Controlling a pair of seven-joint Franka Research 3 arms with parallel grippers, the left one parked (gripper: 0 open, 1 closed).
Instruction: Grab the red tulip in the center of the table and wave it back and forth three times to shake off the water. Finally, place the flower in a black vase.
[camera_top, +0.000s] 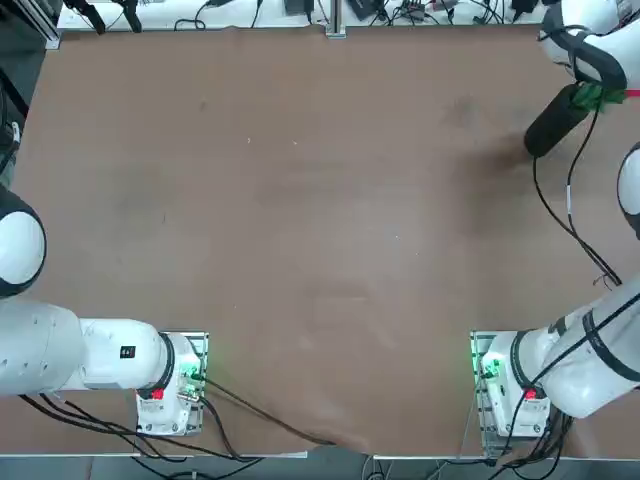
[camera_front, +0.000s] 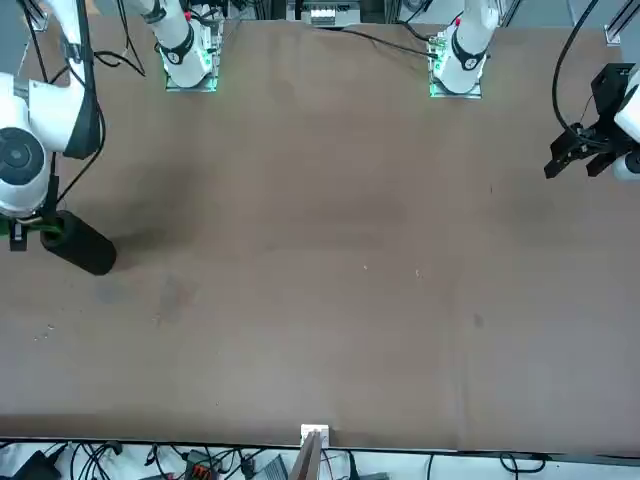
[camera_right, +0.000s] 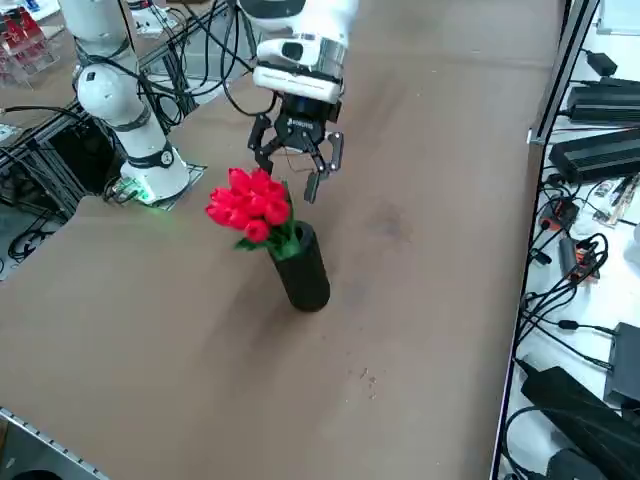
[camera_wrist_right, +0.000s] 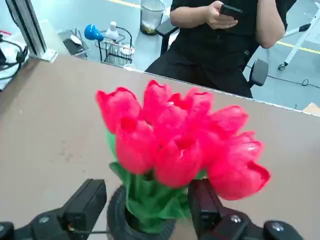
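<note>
The red tulip (camera_right: 250, 205) stands stem-down in the black vase (camera_right: 303, 270), with its blooms and green leaves above the round mouth. The vase stands on the table (camera_right: 200, 340) near its far right side, seen from above as a dark cylinder (camera_top: 557, 120). My right gripper (camera_right: 292, 172) hovers just behind the blooms and is open. In the wrist view the tulip (camera_wrist_right: 175, 135) fills the middle. The two fingers (camera_wrist_right: 85, 205) stand apart on either side of the leaves at the vase mouth (camera_wrist_right: 116, 220) and hold nothing. From above, my right wrist (camera_top: 585, 45) hides the gripper.
A black cable (camera_top: 570, 215) trails over the table from my right arm. A person in black (camera_wrist_right: 225, 45) sits just beyond the table edge, holding a phone. Power bricks and cables (camera_right: 600, 100) lie off the table's side.
</note>
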